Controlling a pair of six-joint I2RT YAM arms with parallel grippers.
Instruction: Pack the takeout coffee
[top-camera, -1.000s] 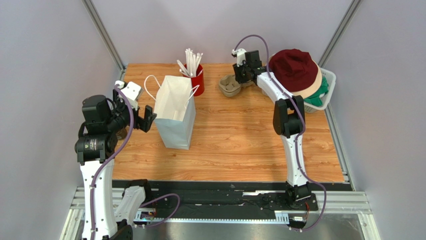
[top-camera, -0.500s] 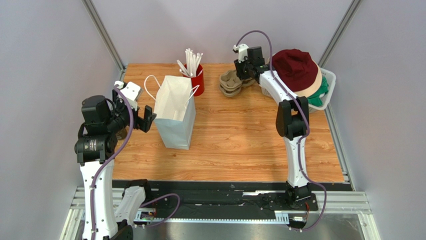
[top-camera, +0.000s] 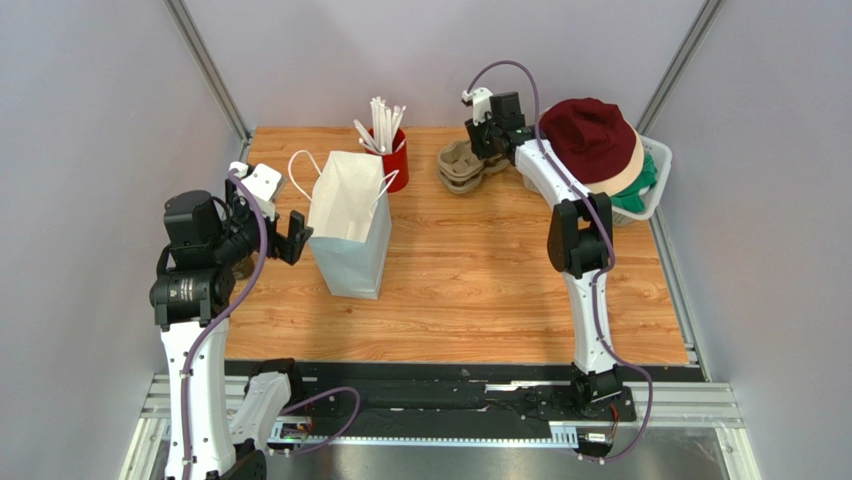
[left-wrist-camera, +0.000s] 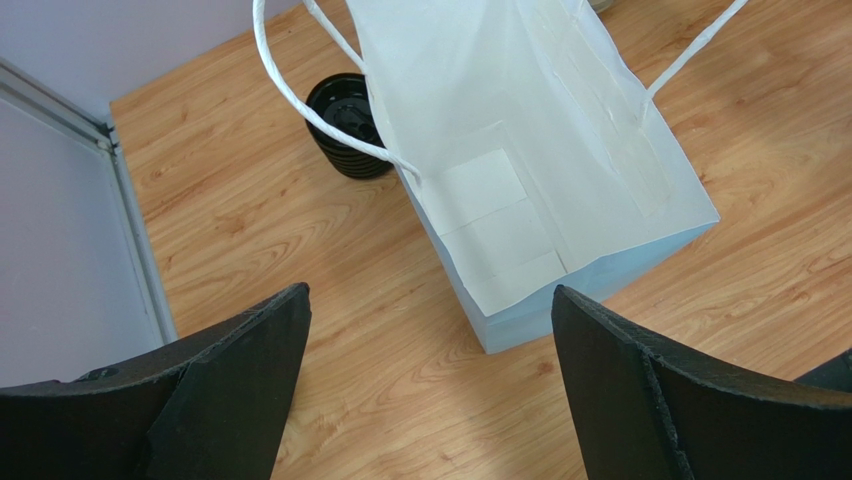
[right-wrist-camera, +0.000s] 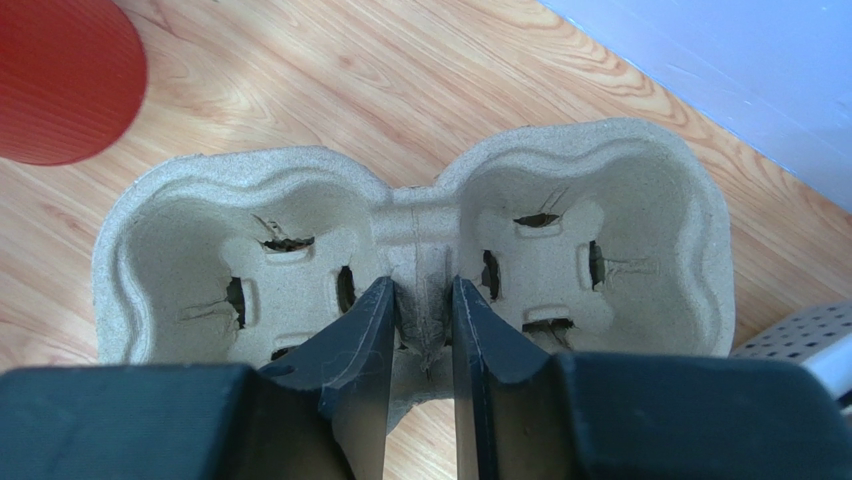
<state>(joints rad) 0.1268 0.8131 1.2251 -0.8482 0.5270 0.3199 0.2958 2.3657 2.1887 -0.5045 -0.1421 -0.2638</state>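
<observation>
The left gripper (left-wrist-camera: 428, 300) hangs over the left edge of the wooden table (top-camera: 480, 290). Its jaws are spread wide and hold nothing. Under the left arm, close to the left edge, a small brown bit peeks out. That may be the coffee cup (top-camera: 243, 266), but it is too hidden to be sure.

A black round piece (left-wrist-camera: 348, 125) with ridged sides sits near the far left corner, just beside the white paper bag (left-wrist-camera: 560, 130). The bag stands upright in the left half of the table with its mouth open. One of its white handles (left-wrist-camera: 300, 110) loops over the black piece.

A red cup (top-camera: 396, 168) full of white straws (top-camera: 380, 118) stands at the far edge, just behind the bag.

To its right, also at the far edge, is a paper cup tray (right-wrist-camera: 250, 230) with two round holes. The right gripper (right-wrist-camera: 422, 290) pinches the thin wall between the holes.

In the far right corner a white basket (top-camera: 657, 165) holds a dark red hat (top-camera: 590, 135).
</observation>
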